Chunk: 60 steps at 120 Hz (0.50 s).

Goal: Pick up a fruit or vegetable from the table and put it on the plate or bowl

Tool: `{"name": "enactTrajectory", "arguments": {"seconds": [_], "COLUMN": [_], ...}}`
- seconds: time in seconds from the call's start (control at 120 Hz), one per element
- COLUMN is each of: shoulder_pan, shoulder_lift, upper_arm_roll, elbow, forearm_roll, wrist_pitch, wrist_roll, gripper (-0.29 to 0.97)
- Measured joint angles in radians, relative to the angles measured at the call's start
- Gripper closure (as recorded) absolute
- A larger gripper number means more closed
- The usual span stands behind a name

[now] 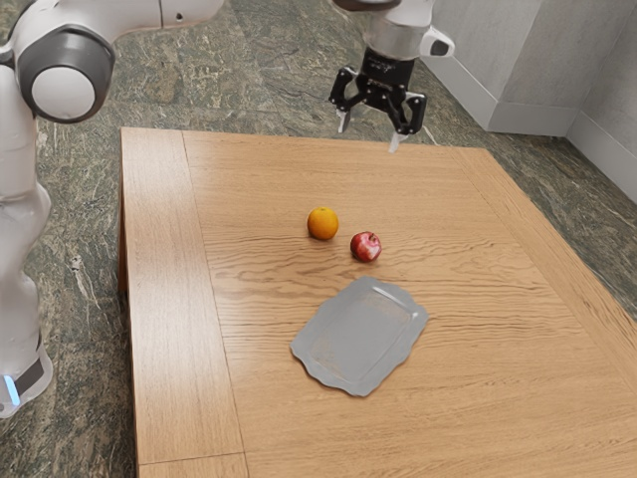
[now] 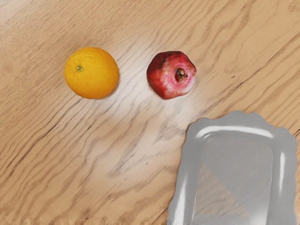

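Plate [image 1: 360, 335]: grey, flat and glossy, roughly rectangular with a wavy scalloped rim; both fruits lie outside it on the wood.
Orange [image 1: 322, 223]: round with dimpled peel, beyond the plate's far side.
Pomegranate [image 1: 365, 246]: red and lumpy, near the orange but not touching it, closer to the plate.
Table [image 1: 249, 398]: light wood with bold wavy grain.
Gripper [image 1: 368, 136]: black, jaws spread apart and gripping nothing, high over the table's far edge.
Wrist view: green stem scar on the orange, dark crown on the pomegranate.
Exterior view: white arm [image 1: 25, 229] beside the table.
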<state>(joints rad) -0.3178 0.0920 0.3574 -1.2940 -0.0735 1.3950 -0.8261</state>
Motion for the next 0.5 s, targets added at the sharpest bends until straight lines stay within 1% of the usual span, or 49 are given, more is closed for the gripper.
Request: {"name": "enactTrajectory", "arguments": {"seconds": [0.1,0.15,0.225,0.283,0.358,0.417,0.5], "shoulder_pan": [-0.006,-0.003,0.015,-0.001,-0.005,0.026,0.110], "shoulder_lift": [0.002,0.004,0.010,0.026,0.061,0.082,0.146], "upper_arm_roll": [0.002,0.001,-0.042,-0.068,-0.073,-0.071,-0.091], "elbow": [0.002,0.002,0.003,0.010,0.019,0.021,0.025], "forearm_roll": [-0.012,-0.037,-0.085,-0.116,-0.139,-0.153,-0.172], "wrist_pitch": [-0.022,-0.030,-0.028,-0.009,0.011,0.023,0.037], "wrist_roll": [-0.204,-0.293,-0.413,-0.497,-0.592,-0.648,-0.661], "gripper": [0.00,0.00,0.00,0.00,0.00,0.00,0.00]}}
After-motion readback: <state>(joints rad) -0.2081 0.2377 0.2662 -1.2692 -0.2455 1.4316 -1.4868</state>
